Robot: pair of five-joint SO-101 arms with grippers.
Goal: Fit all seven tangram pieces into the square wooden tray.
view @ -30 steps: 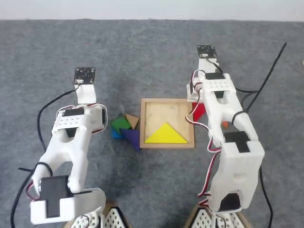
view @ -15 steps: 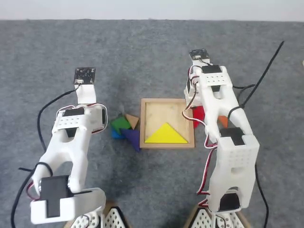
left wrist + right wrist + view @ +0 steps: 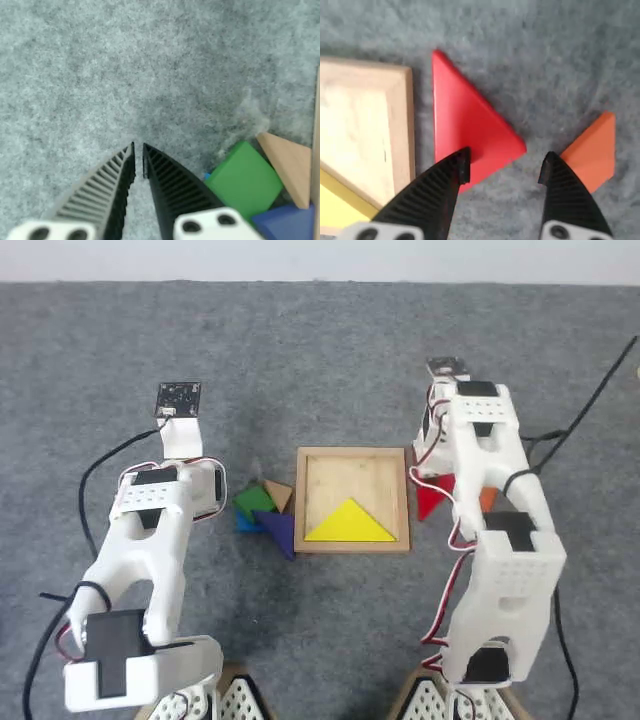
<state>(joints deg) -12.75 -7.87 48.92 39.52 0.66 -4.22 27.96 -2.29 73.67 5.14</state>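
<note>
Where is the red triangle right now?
In the high view, the red triangle lies on the grey carpet on the right side, between the wooden tray and the orange piece. The right gripper hangs open just over it.

High cam top-down, wrist cams close, low, high/R share tray [image 3: 352,453]

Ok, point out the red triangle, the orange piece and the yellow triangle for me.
red triangle [image 3: 462,125], right wrist view, middle of its top face.
orange piece [image 3: 592,150], right wrist view, centre of its visible face.
yellow triangle [image 3: 348,523], high view, middle of its top face.
</note>
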